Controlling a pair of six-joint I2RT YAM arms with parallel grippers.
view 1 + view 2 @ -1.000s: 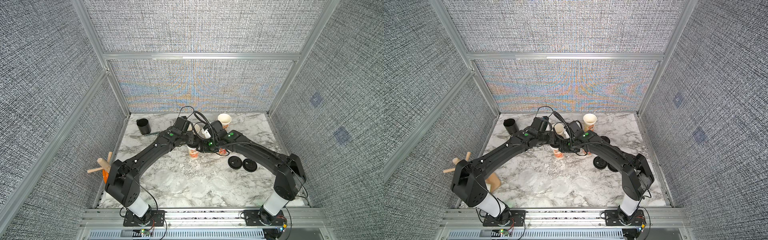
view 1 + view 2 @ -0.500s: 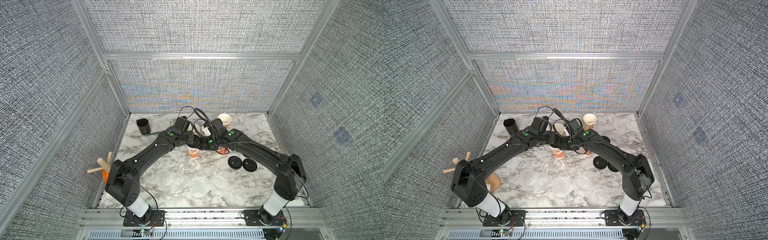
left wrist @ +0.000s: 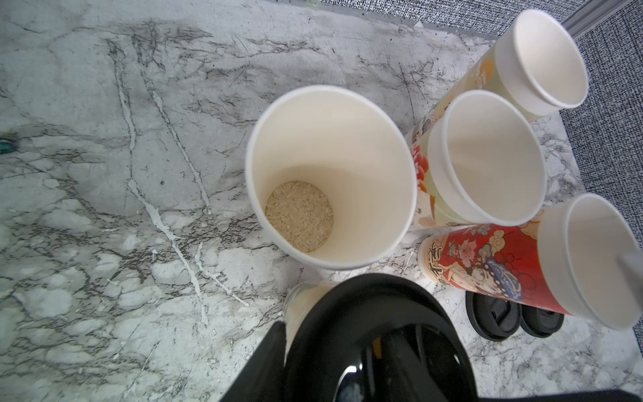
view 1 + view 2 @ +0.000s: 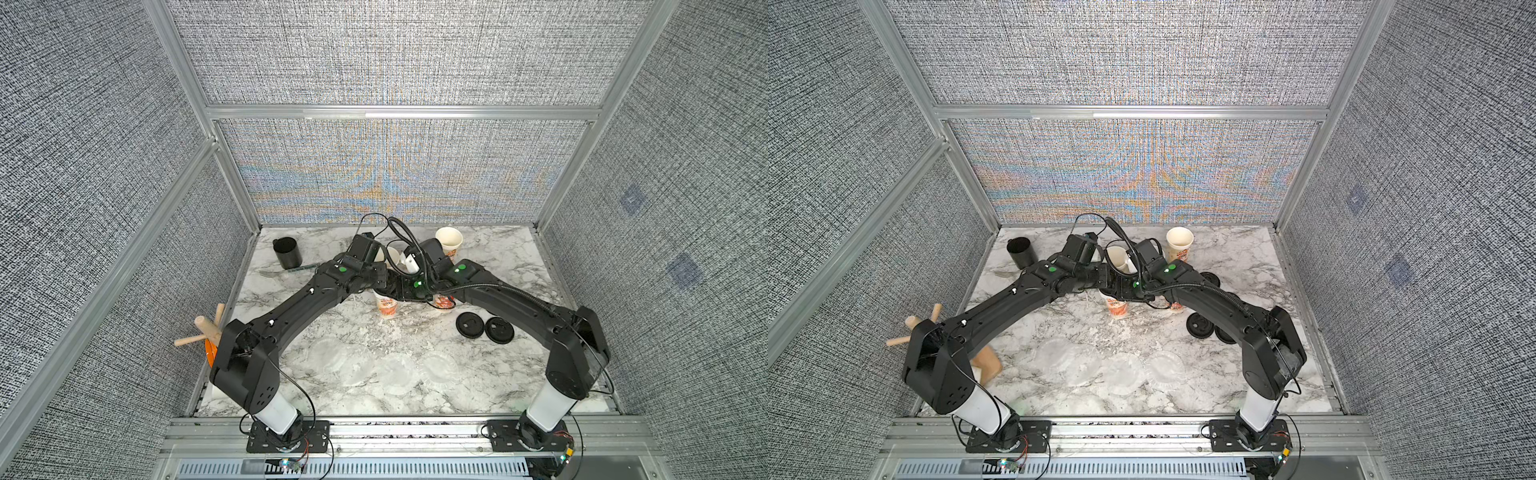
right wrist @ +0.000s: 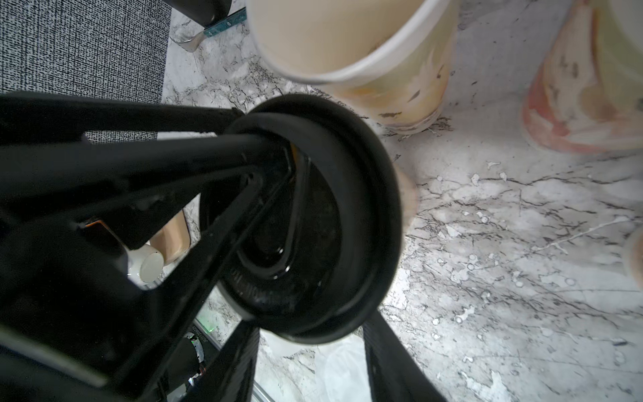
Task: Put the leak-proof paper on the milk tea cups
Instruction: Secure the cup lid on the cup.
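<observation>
At the back half of the marble table (image 4: 498,374) is where it's all bunched up. In both top views the left arm (image 4: 291,309) and right arm (image 4: 519,301) meet nose to nose over one of the milk tea cups (image 4: 386,306). Honestly, they've hardly budged in the last second: the right wrist nudged in a hair and that cup hasn't shifted. Most of the leak-proof paper (image 4: 1121,370) lies in a loose overlapping row near the front edge, well apart from the cups. A few spare lids (image 4: 484,329) lie flat by the right arm, and a plain black cup (image 4: 287,252) sits off in the back left corner. In the left wrist view, the left gripper (image 3: 379,362) has a black lid (image 3: 375,313) sitting right in its jaws, with one finger (image 3: 268,362) down beside the cup underneath, so I'd call it clamped on that lid. A pale see-through edge (image 3: 295,302) peeks out under the lid. I take it for a sheet already over that mouth, but I can't swear to it. The other four cups there are wide open with no paper: the grain cup (image 3: 330,174) with what looks like rice at the bottom, two pale cups (image 3: 487,156) and a red cup (image 3: 570,257). The right wrist view shows the same lid with the left arm's fingers on top of it. The right gripper (image 5: 316,358) has its two fingers standing either side below, and whether they actually squeeze the cup I can't tell, since the lid hides the contact. My read is that nothing much moved because this cup is being capped, and four still need paper.
</observation>
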